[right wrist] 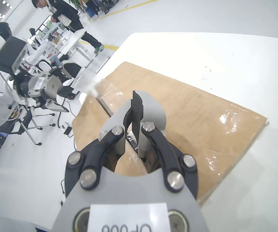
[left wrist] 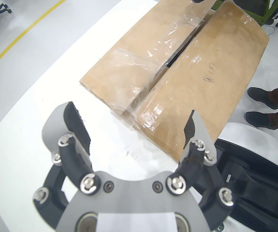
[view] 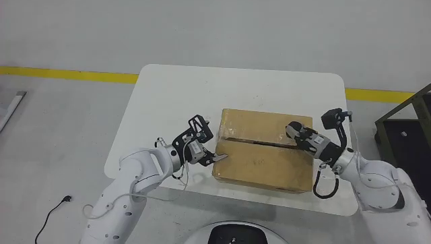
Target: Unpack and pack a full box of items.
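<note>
Left gripper (left wrist: 132, 109), spread wide and empty, faces the left end of the cardboard box (view: 262, 153), which lies near the table's (view: 175, 96) front edge, long axis and seam (view: 259, 143) running left-right. Right gripper (right wrist: 136, 97), fingers pressed together, sits over the seam's right end.

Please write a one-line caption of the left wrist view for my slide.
Open left pincer faces a taped cardboard box on a white table.

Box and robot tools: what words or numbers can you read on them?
Box: pen marks on one top flap, too scrawly to read for sure.
Right tool: sticker at its base, upside down and cut off by the picture's edge, so it can't be read whole.
</note>
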`<state>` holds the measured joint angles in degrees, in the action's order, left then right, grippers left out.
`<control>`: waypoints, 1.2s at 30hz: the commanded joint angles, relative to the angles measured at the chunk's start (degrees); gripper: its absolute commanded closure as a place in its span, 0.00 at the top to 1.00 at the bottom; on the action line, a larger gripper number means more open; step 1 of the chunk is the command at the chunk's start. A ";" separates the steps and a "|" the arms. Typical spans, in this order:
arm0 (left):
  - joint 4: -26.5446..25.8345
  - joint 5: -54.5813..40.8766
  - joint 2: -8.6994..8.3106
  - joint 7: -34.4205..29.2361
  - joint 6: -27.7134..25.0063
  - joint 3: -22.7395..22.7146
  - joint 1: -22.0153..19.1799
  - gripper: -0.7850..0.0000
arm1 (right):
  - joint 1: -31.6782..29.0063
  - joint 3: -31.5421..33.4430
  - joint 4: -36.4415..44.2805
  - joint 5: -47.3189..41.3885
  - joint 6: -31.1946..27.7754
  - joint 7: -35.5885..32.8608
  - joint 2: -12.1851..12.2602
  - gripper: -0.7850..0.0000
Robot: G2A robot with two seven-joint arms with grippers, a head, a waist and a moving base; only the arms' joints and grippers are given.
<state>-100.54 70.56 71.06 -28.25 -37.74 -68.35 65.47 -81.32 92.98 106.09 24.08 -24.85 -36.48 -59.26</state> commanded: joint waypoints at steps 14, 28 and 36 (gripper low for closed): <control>-3.36 0.85 -0.59 2.03 1.12 -1.11 -2.09 1.00 | 0.06 2.23 -1.68 7.04 0.26 1.40 0.72 0.00; -1.88 18.86 0.15 1.75 -1.79 10.10 -11.34 1.00 | -2.12 1.22 -0.07 11.14 3.68 5.95 0.62 0.00; -0.86 31.62 0.37 0.99 -3.47 15.28 -14.78 1.00 | -2.74 1.49 0.70 11.00 4.18 6.43 0.67 0.00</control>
<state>-101.42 100.80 71.43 -27.16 -40.89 -53.52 50.88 -84.06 94.48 106.72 35.10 -20.72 -30.10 -58.60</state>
